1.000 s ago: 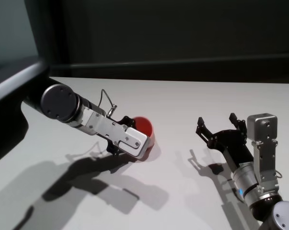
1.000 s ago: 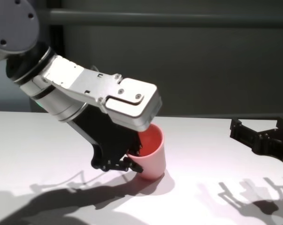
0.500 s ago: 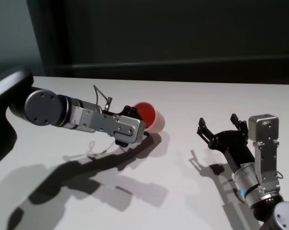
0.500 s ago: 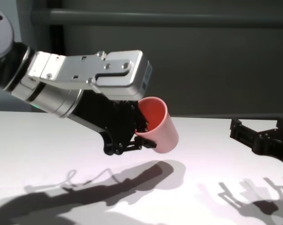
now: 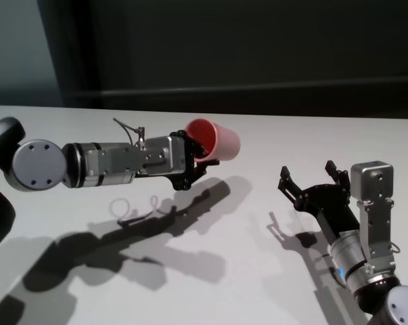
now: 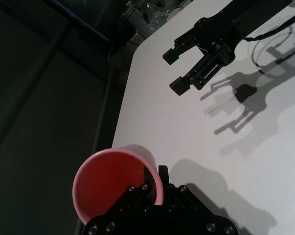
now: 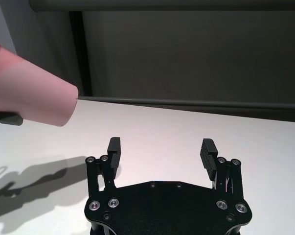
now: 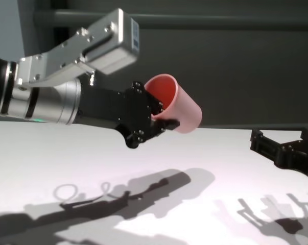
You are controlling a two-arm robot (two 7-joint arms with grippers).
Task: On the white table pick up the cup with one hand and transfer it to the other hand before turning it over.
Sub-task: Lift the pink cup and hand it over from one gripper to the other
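Note:
The pink cup [image 5: 217, 141] hangs in the air above the white table [image 5: 258, 271], tipped on its side with its base pointing toward the right arm. My left gripper [image 5: 205, 157] is shut on the cup's rim, one finger inside the mouth and one outside. The chest view shows the cup [image 8: 179, 104] well above the tabletop in the left gripper [image 8: 164, 117]. My right gripper [image 5: 310, 177] hovers low over the table at the right, open and empty, apart from the cup. From the right wrist, the cup [image 7: 30, 98] shows beyond the open right gripper [image 7: 161, 149].
A dark wall [image 5: 258, 54] rises behind the table's far edge [image 5: 291, 116]. Shadows of both arms lie on the tabletop. A thin looped cable [image 5: 130, 127] sticks out of the left arm near its wrist.
The left arm has lifted the cup off the table, carried it up and toward the right, and tipped it from near upright onto its side. The right arm has stayed still.

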